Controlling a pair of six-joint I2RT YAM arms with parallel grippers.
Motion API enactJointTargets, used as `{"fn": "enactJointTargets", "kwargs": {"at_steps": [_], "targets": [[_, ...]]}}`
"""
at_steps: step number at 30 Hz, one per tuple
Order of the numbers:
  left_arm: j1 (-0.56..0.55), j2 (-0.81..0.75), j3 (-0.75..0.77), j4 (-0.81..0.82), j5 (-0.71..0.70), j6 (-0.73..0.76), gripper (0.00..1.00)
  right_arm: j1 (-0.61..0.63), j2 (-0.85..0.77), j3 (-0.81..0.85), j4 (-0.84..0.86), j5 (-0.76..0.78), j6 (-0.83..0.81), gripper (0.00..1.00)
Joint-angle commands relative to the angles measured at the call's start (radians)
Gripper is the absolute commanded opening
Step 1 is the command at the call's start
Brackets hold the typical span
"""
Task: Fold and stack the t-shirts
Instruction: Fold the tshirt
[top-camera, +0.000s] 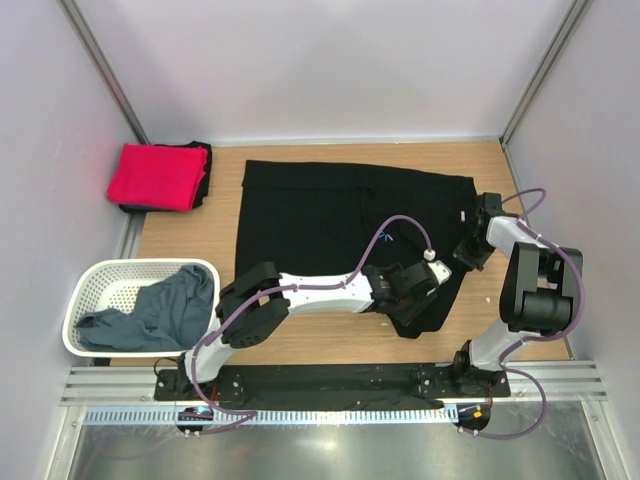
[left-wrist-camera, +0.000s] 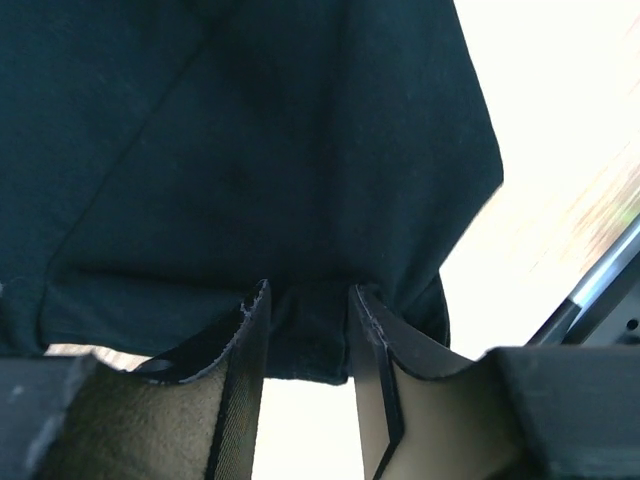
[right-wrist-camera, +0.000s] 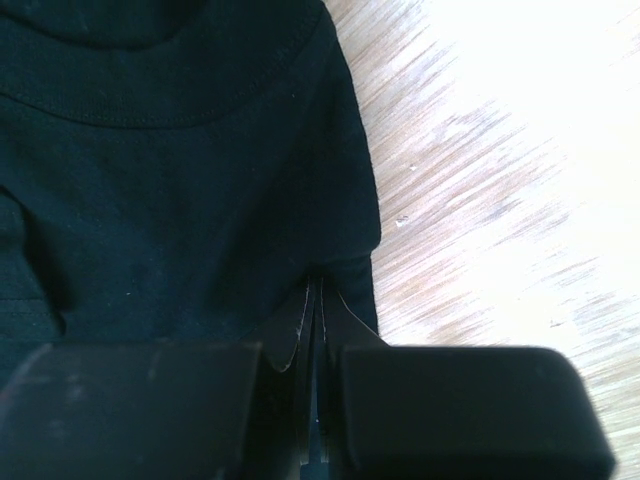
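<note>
A large black t-shirt lies spread on the wooden table, with a tiny light-blue mark on it. My left gripper is part open around a bunch of its near right corner; in the left wrist view the cloth fills the gap between the fingers of that gripper. My right gripper pinches the shirt's right edge, its jaws nearly together on the cloth. A folded red t-shirt lies at the far left. A grey-blue t-shirt sits crumpled in the basket.
The white lattice basket stands at the near left, on the table. A dark folded cloth shows under the red shirt. Bare wood lies right of the black shirt. Walls close in the back and sides.
</note>
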Motion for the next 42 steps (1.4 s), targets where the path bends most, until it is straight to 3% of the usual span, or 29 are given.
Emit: {"fn": "enactJointTargets", "kwargs": {"at_steps": [1, 13, 16, 19, 26, 34, 42], "targets": [[-0.011, -0.005, -0.016, 0.005, 0.023, 0.047, 0.38, 0.000, 0.024, 0.017, 0.030, 0.000, 0.012, 0.06], [-0.012, 0.013, -0.029, 0.001, 0.048, 0.054, 0.39, -0.001, 0.033, 0.014, 0.029, 0.006, 0.012, 0.06], [-0.012, 0.022, -0.026, 0.002, 0.058, 0.057, 0.26, -0.001, 0.038, 0.015, 0.030, 0.005, 0.012, 0.06], [-0.012, 0.022, -0.028, 0.001, 0.063, 0.058, 0.00, -0.003, 0.041, 0.015, 0.030, 0.011, 0.007, 0.05], [-0.012, -0.109, -0.100, -0.036, 0.074, 0.078, 0.00, -0.006, 0.058, 0.029, 0.023, 0.020, 0.007, 0.04], [-0.012, -0.376, -0.353, -0.045, 0.104, 0.055, 0.00, -0.011, 0.081, 0.049, 0.024, 0.029, 0.006, 0.02], [-0.014, -0.406, -0.519, -0.033, 0.087, 0.049, 0.00, -0.011, 0.082, 0.052, 0.014, 0.043, 0.003, 0.02]]}}
